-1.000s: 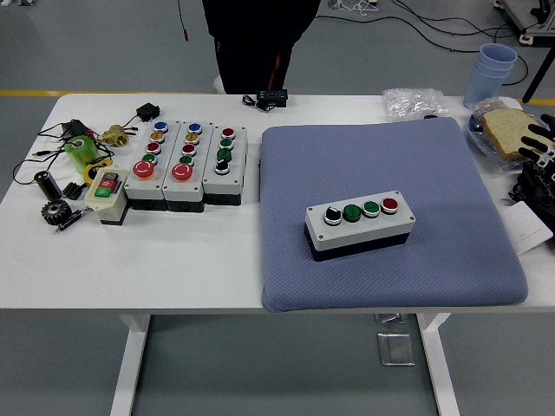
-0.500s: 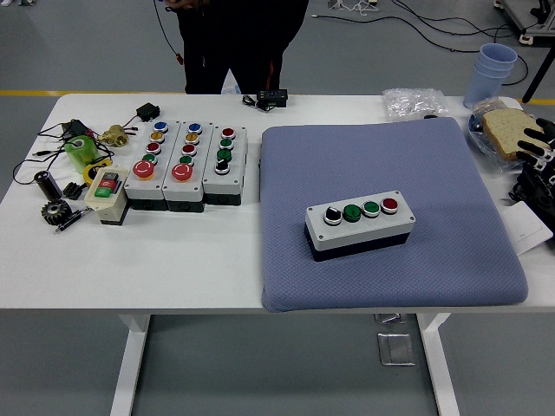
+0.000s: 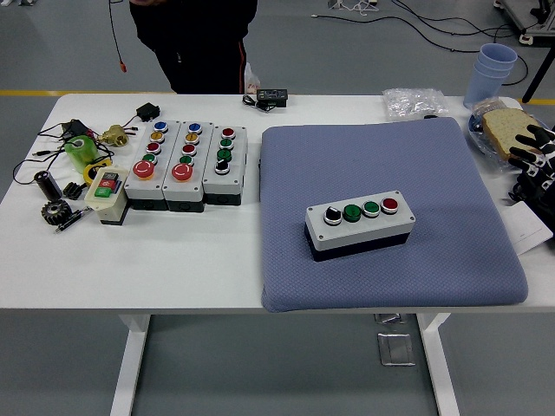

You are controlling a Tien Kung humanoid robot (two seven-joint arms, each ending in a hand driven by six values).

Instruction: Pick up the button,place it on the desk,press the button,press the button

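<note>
Fingers [image 3: 523, 139] of the right hand [image 3: 531, 160] spread, holding nothing, at the table's right edge; white four-button box [image 3: 359, 224] lies on the blue mat [image 3: 390, 156], long axis left-right, right end tilted slightly away

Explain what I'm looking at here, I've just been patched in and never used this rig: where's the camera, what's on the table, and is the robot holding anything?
The single view comes from a camera high on the robot, looking down over a white table. The black shape at the right edge is the robot's right hand, fingers spread, holding nothing; the left arm is not in view. On the blue pad sits a four-button box. Left of the pad stand three more button boxes in a row, a small red-and-green switch and loose parts. At the far right are stacked cups and a slice of bread. A person stands at the far side.
</note>
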